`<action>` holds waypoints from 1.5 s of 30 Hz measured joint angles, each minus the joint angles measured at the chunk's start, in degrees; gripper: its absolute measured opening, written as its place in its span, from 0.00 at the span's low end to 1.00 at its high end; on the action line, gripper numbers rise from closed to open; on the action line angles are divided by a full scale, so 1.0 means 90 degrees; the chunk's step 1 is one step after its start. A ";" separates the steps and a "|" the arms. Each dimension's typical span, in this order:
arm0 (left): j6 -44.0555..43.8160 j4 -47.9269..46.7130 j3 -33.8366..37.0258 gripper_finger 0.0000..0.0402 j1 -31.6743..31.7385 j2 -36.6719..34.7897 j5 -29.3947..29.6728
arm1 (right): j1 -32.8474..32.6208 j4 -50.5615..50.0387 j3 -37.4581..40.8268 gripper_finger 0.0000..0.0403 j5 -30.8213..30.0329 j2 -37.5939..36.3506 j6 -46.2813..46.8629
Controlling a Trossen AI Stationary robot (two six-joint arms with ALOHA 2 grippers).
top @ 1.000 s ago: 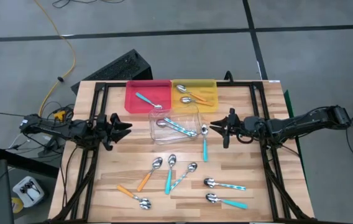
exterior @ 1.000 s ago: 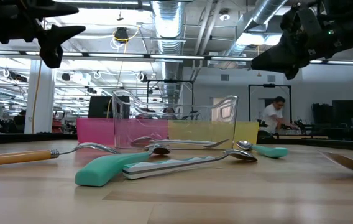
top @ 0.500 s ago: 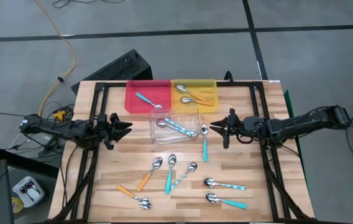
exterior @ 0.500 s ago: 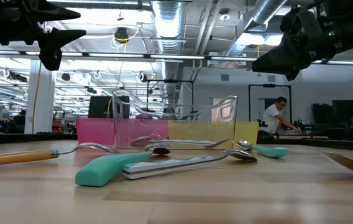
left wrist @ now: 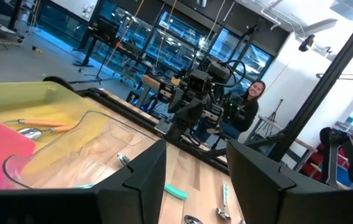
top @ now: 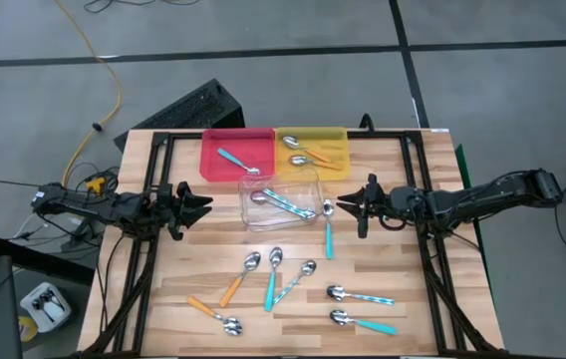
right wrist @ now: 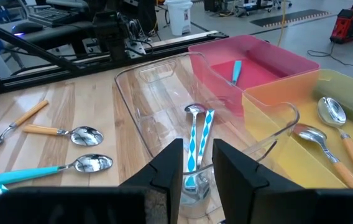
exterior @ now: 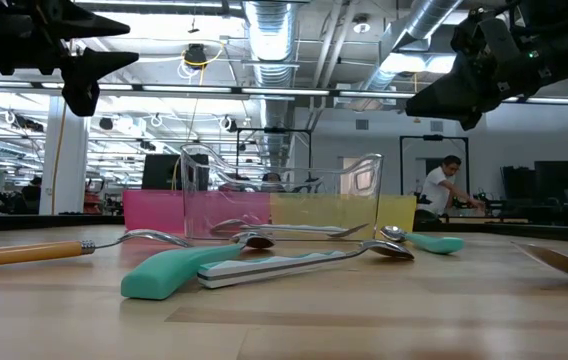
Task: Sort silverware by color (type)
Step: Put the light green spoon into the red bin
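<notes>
Nothing has moved: left gripper [top: 200, 202] and right gripper [top: 348, 205] hover level, fingers apart.

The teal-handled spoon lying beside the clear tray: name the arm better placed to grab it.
Right. The right end effector hangs open next to the teal-handled metal spoon, just beyond its bowl. The left end effector waits open across the clear plastic tray.
</notes>
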State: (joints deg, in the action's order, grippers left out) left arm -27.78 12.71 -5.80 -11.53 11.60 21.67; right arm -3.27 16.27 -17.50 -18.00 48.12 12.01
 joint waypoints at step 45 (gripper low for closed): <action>-0.0059 0.0000 0.0000 0.38 -0.0001 0.0000 0.0012 | 0.0002 -0.0099 0.0000 0.28 -0.0001 0.0000 0.0016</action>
State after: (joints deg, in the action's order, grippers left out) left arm -28.32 12.71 -5.80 -11.54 11.60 21.78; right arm -3.25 15.39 -17.50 -18.01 48.11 12.15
